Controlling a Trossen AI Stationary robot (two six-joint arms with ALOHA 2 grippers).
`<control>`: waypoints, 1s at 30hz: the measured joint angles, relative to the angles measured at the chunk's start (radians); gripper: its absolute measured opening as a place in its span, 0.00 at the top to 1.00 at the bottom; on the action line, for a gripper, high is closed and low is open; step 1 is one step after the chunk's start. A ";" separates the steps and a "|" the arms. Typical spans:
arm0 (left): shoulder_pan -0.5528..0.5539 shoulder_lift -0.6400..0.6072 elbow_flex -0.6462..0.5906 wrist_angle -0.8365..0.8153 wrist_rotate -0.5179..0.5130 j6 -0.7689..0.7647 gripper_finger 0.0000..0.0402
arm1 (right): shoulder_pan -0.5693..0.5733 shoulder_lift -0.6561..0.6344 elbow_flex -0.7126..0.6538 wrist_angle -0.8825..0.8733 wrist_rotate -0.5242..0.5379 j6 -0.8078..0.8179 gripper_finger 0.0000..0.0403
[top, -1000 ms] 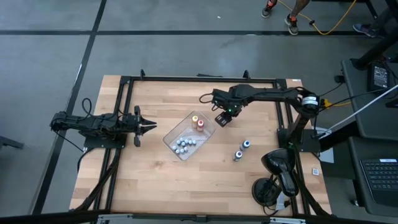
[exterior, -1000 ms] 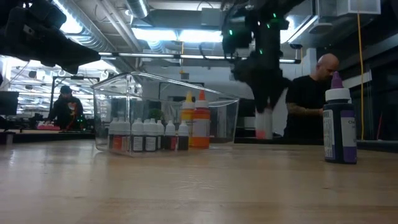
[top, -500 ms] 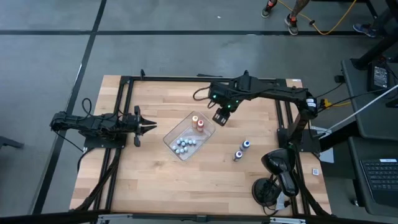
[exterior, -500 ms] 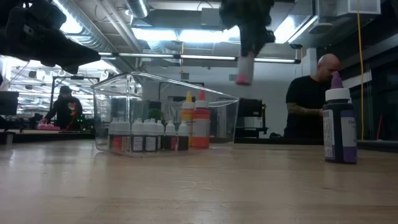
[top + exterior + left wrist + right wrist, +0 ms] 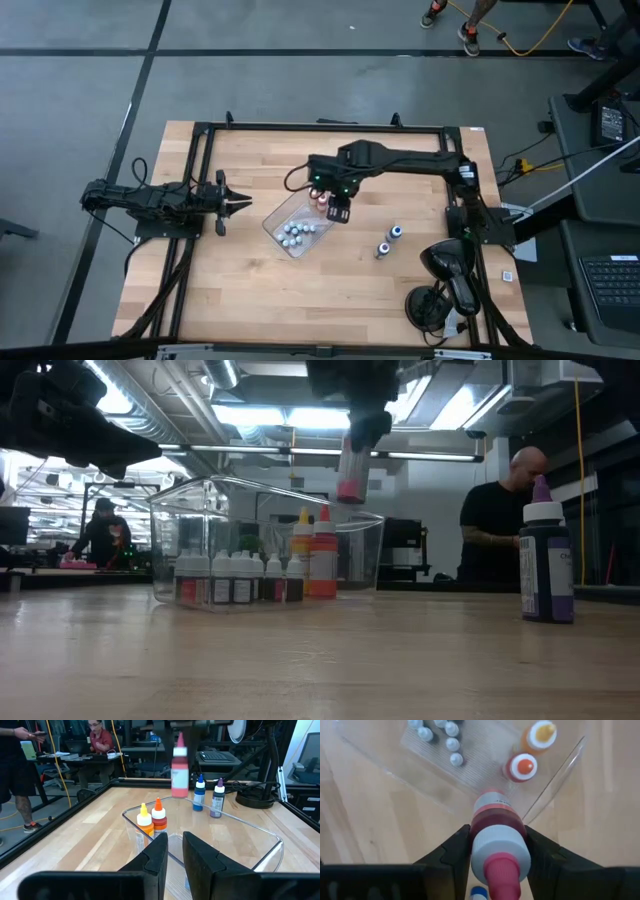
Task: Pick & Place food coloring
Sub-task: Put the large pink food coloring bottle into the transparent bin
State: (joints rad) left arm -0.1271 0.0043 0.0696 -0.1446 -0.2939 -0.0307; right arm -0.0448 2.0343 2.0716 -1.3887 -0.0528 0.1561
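1. The right end effector (image 5: 337, 209) grips a pink-capped food coloring bottle (image 5: 496, 827) above the clear tray (image 5: 275, 221), at its 3 o'clock rim.
2. Orange and yellow bottles (image 5: 152, 818) stand inside the tray.
3. The left end effector (image 5: 243, 201), fingers together, waits at the tabletop's (image 5: 300, 290) 9 o'clock.

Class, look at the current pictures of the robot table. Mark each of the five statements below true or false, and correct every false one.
1. The right gripper holds a pink bottle in the air. True.
2. The pink bottle is lying on the table. False: it hangs above the clear tray, near its edge.
3. A yellow-capped bottle and an orange-capped bottle stand inside the tray. True.
4. Two bottles, a blue one and a purple one, stand on the table outside the tray. True.
5. The left gripper is reaching into the tray. False: it waits beside the tray, jaws shut.
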 joint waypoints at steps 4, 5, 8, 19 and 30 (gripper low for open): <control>0.000 0.000 0.000 0.000 0.000 0.000 0.86 | 0.000 0.038 0.000 0.001 0.000 -0.001 0.63; 0.000 0.000 0.000 0.000 0.000 0.000 0.86 | 0.000 0.046 0.000 0.005 0.000 -0.002 0.63; 0.000 0.000 0.000 0.000 0.000 0.000 0.86 | 0.001 0.067 0.000 0.006 -0.002 -0.002 0.63; 0.000 0.000 0.000 0.000 0.000 0.000 0.86 | 0.000 0.139 0.000 0.009 0.007 -0.029 0.63; 0.000 0.000 0.000 0.000 0.000 0.000 0.87 | 0.000 0.202 0.000 0.039 0.007 -0.042 0.63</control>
State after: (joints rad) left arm -0.1269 0.0040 0.0696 -0.1448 -0.2939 -0.0307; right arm -0.0444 2.2359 2.0716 -1.3495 -0.0460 0.1143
